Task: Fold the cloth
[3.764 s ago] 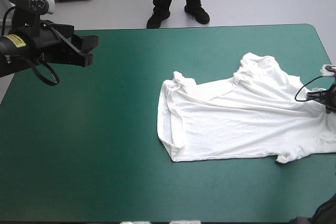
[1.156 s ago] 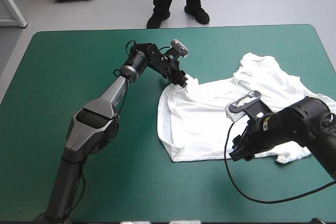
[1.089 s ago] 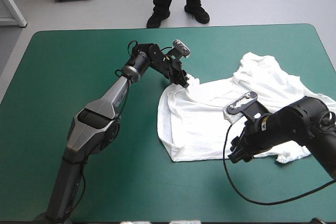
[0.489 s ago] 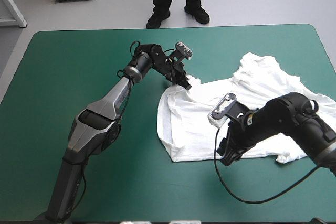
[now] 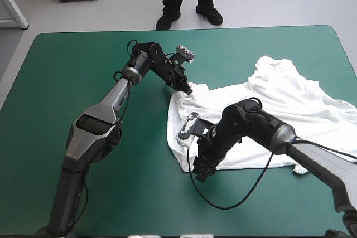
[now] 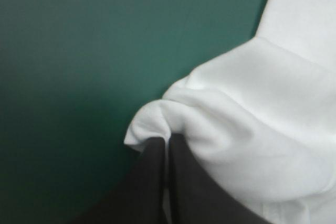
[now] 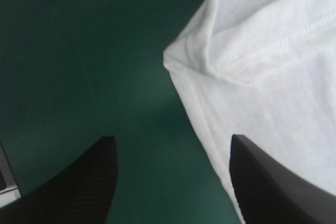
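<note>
Hidden: the right arm (image 5: 262,129) lies across the near-left part of the T-shirt (image 5: 290,104) and covers the hem there; the garment's far-right side is cut off in the high view. Left claw (image 5: 187,88): black fingers pressed together, a pinch of white cloth between them. In the left wrist view only the tips of this claw (image 6: 167,145) show, with a soft rounded fold bulging just ahead of them and the rest of the shirt running off beside it with its outer edge visible. Right claw (image 5: 202,172): fingers wide apart, holding nothing, low over the tabletop (image 5: 83,54). In the right wrist view the shirt's near-left corner sits just ahead of this claw (image 7: 172,140). One finger is over bare teal-green cover and the other is over cloth; contact cannot be judged. Edges and room: bare cover lies open on the outer side of both claws, and the shirt sits on the tabletop's right half, mostly flat. Texture: thin white knit, a stitched hem line near the corner, and shallow wrinkles fanning from the left claw's pinch.
</note>
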Controlling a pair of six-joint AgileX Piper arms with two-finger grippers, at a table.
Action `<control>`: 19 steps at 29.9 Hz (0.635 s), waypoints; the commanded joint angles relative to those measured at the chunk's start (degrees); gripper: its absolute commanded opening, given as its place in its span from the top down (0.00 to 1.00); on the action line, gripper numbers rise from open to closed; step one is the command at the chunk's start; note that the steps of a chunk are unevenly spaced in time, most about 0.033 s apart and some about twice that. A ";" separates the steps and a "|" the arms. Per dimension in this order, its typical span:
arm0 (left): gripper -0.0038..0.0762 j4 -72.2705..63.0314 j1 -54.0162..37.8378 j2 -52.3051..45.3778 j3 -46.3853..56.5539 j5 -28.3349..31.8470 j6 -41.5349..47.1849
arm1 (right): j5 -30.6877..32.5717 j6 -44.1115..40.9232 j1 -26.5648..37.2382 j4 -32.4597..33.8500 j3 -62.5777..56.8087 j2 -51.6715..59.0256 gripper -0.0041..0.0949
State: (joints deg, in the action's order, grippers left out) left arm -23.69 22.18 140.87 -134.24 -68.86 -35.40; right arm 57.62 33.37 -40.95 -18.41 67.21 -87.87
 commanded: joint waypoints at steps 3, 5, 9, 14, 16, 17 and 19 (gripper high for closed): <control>0.96 -1.74 -1.56 -3.52 -0.56 -2.84 -2.08 | -1.88 1.08 -0.62 -3.13 5.39 -2.29 0.37; 0.96 -2.74 -2.05 -3.52 -0.56 -2.94 -3.05 | -1.98 1.08 -0.62 -3.37 6.14 -3.48 0.37; 0.96 -3.67 -3.05 -3.52 -0.56 -2.84 -3.17 | -2.83 0.89 -0.62 -4.47 6.27 -6.01 0.37; 0.96 -4.04 -3.68 -3.52 -0.56 -2.83 -3.44 | -3.76 0.89 -0.62 -6.27 6.27 -9.56 0.37; 0.96 -4.27 -3.68 -3.52 -0.56 -2.83 -3.52 | -4.04 1.01 -1.23 -6.39 6.27 -10.64 0.37; 0.96 -4.86 -3.68 -3.52 -0.56 -2.83 -3.87 | -4.18 0.98 -1.71 -6.22 6.27 -11.26 0.37; 0.96 -5.88 -3.68 -3.52 -0.56 -2.83 -4.53 | -4.88 0.85 -3.07 -6.22 6.27 -12.48 0.37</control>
State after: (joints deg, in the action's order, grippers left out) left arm -27.55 18.71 140.87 -133.88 -70.20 -39.07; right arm 53.82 33.66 -42.63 -22.84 71.65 -101.43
